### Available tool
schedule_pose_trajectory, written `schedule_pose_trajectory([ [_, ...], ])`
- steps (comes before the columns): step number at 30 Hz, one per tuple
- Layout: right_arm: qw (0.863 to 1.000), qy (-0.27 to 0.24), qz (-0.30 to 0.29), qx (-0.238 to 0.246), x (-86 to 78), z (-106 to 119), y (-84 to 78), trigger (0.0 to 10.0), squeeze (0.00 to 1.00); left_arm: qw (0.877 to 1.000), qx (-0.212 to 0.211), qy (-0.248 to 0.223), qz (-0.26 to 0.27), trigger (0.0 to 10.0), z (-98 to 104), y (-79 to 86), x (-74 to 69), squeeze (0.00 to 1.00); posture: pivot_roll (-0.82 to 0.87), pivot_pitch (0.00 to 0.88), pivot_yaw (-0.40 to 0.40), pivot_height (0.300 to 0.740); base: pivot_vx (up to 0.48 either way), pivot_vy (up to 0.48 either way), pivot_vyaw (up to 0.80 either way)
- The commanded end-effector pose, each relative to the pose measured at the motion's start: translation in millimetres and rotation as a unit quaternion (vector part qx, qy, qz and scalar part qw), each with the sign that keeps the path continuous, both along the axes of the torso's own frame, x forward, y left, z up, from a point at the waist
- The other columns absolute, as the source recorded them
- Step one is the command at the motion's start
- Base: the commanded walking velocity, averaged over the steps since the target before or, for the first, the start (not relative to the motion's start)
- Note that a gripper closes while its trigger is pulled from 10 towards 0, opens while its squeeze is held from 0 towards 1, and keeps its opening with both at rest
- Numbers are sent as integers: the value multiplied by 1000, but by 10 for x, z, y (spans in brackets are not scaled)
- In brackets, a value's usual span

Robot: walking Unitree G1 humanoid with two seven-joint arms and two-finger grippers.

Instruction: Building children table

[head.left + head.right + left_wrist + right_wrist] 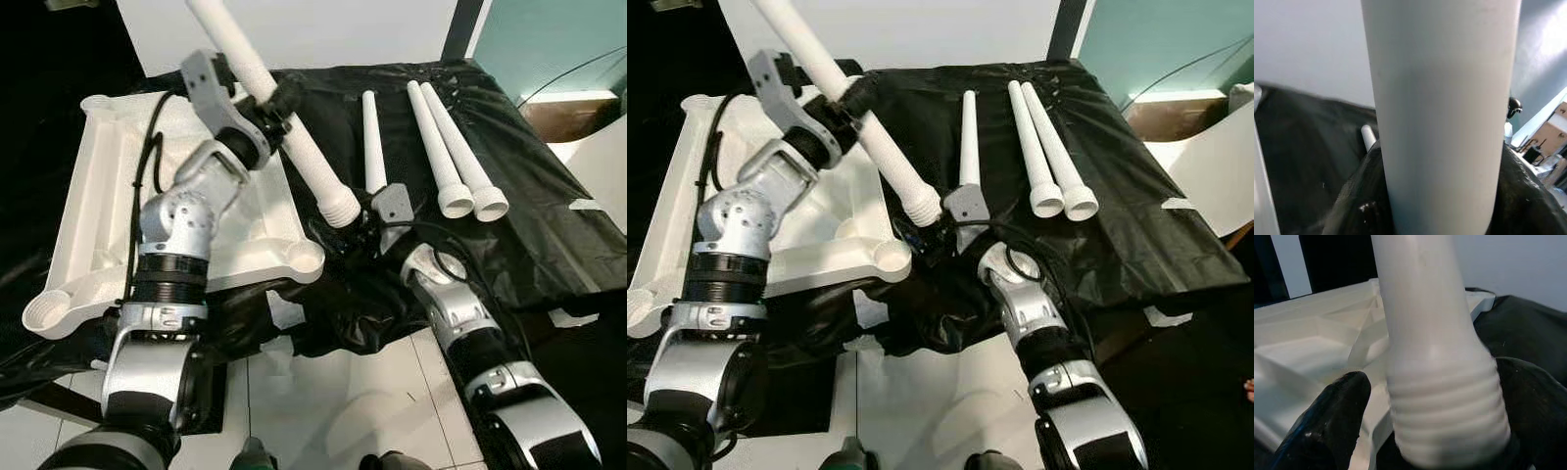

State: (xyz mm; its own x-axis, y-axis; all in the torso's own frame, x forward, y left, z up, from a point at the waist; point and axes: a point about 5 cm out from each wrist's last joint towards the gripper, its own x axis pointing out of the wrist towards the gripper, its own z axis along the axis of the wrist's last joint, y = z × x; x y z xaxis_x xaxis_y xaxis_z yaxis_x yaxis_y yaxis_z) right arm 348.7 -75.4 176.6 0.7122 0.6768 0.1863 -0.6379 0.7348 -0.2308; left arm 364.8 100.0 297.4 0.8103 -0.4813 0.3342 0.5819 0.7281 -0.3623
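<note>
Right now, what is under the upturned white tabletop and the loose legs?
A black sheet lies under the tabletop and the three loose legs, draping toward the tiled floor. What supports the sheet is covered, so it cannot be seen.

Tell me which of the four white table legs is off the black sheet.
The leg held by the left gripper, slanting, its threaded end at the right gripper. The other three legs lie flat.

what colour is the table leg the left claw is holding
White. The table leg shows best in the left eye view, gripped by the left claw.
</note>
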Motion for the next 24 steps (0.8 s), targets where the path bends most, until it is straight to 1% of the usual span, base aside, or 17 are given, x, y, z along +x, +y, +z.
schedule_pose_trajectory([
  [1, 1000, 5, 0, -5, 32, 56, 29, 10000, 0, 995, 29, -80, -57, 10000, 83, -136, -118, 0, 102, 59, 20, 740, 0, 0, 0],
  [2, 1000, 5, 0, -5, 32, 56, 29, 10000, 0, 995, 29, -80, -57, 10000, 83, -136, -118, 0, 102, 59, 20, 740, 0, 0, 0],
  [3, 1000, 9, -3, -11, 57, 86, 50, 10000, 0, 994, 34, -87, -49, 10000, 85, -180, -148, 0, 102, 57, 19, 740, 0, 0, 0],
  [6, 1000, 14, -4, -13, 59, 109, 58, 10000, 0, 994, 36, -91, -45, 10000, 82, -203, -172, 0, 102, 57, 19, 740, 0, 0, 0],
  [8, 1000, 19, -5, -14, 86, 147, 96, 10000, 0, 993, 45, -98, -40, 10000, 66, -264, -215, 0, 108, 49, 18, 740, 0, 0, 0],
  [10, 999, 30, -1, -20, 117, 192, 151, 10000, 0, 991, 65, -114, -34, 10000, 43, -352, -272, 0, 111, 42, 20, 740, 0, 0, 0],
  [14, 999, 37, -6, -33, 166, 245, 204, 10000, 0, 988, 85, -126, -26, 10000, 10, -472, -323, 0, 116, 31, 17, 740, 0, 0, 0],
  [17, 999, 28, -10, -42, 191, 304, 255, 10000, 0, 986, 101, -134, -10, 10000, -19, -579, -350, 0, 121, 21, 13, 740, 0, 0, 0],
  [19, 999, 26, -10, -44, 194, 317, 271, 10000, 0, 985, 105, -135, -6, 10000, -26, -602, -355, 0, 121, 21, 13, 740, 0, 0, 0],
  [20, 998, 15, -6, -54, 178, 347, 327, 10000, 0, 985, 109, -135, -4, 10000, -42, -659, -374, 0, 125, 17, 13, 740, 0, 0, 0],
  [24, 998, 0, 5, -64, 149, 375, 388, 10000, 0, 984, 112, -135, -3, 10000, -56, -721, -396, 0, 129, 12, 10, 740, 0, 0, 0],
])
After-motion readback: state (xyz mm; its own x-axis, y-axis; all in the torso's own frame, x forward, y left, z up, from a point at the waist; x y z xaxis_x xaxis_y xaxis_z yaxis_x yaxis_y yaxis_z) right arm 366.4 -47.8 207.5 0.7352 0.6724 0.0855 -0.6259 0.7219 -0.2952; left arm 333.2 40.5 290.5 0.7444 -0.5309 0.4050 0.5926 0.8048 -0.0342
